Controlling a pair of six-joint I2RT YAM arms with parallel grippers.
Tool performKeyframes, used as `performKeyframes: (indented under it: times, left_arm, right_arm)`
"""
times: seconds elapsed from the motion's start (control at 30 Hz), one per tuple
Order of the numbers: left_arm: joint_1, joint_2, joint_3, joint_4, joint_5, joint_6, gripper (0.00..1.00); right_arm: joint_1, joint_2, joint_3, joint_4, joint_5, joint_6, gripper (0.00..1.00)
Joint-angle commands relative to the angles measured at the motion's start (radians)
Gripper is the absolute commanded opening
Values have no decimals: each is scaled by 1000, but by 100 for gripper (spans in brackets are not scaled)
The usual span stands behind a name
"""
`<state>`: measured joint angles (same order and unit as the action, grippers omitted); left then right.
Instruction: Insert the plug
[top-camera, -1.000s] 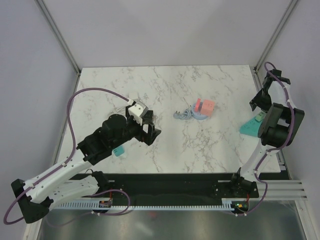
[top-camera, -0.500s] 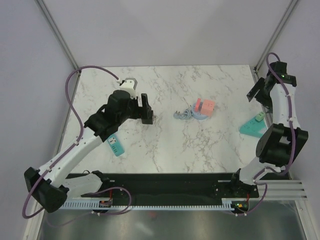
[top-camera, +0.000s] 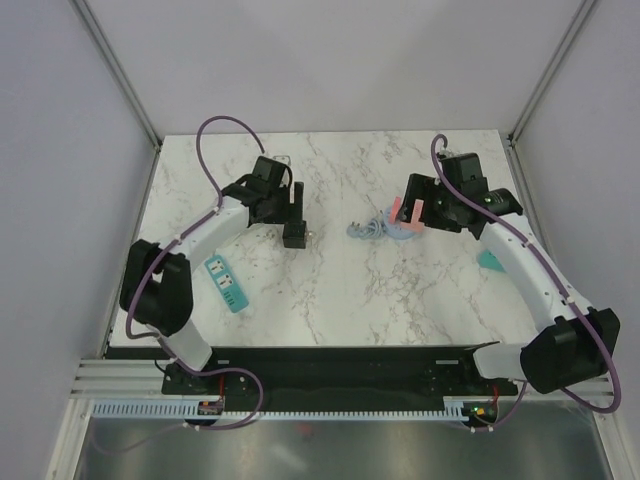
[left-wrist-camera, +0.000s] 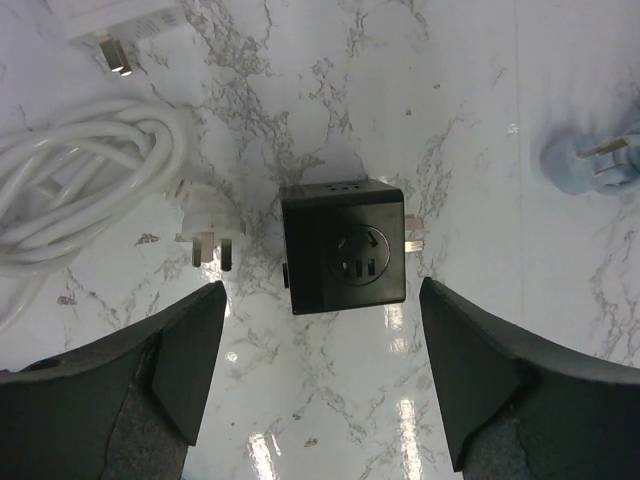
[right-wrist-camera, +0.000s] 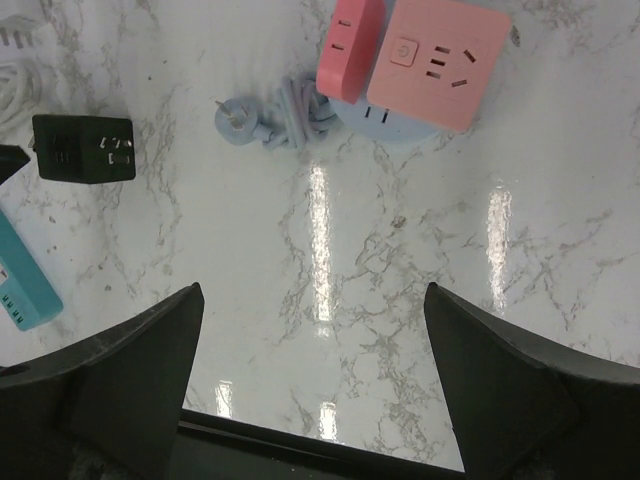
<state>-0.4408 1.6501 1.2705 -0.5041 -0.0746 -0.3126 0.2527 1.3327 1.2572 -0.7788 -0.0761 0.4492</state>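
From above, both arms have swung in, left gripper (top-camera: 294, 218) over the black cube socket (top-camera: 296, 238), right gripper (top-camera: 415, 210) by the pink socket (top-camera: 397, 209); left wrist: jaws apart, white plug (left-wrist-camera: 205, 228) lying free just beside that cube; right wrist: jaws wide, empty.

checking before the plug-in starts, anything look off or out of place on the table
Nothing spilled or broken. The pink socket block rests partly on the round blue socket, not lying flat; the black cube adapter lies pins sideways.
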Motion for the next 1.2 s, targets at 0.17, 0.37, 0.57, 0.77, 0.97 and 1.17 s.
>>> performKeyframes:
  times: [0.17, 0.37, 0.57, 0.77, 0.97, 1.17]
  left_arm:
    - [-3, 155, 105, -8, 106, 70, 82]
    - [-30, 224, 133, -8, 116, 112, 80]
    - [-44, 246, 125, -10, 47, 136, 60]
    - [-50, 232, 107, -16, 38, 170, 21]
    - [-50, 143, 92, -24, 156, 191, 2]
    - [-47, 27, 98, -8, 456, 191, 2]
  right_arm:
    - [23, -86, -41, 92, -34, 2, 98]
    - [25, -81, -58, 98, -44, 2, 98]
    - [25, -99, -59, 99, -48, 9, 98]
    - [33, -93, -76, 114, -76, 14, 98]
    - [33, -99, -104, 182, -168, -20, 98]
    - [33, -164, -232, 429, -387, -17, 98]
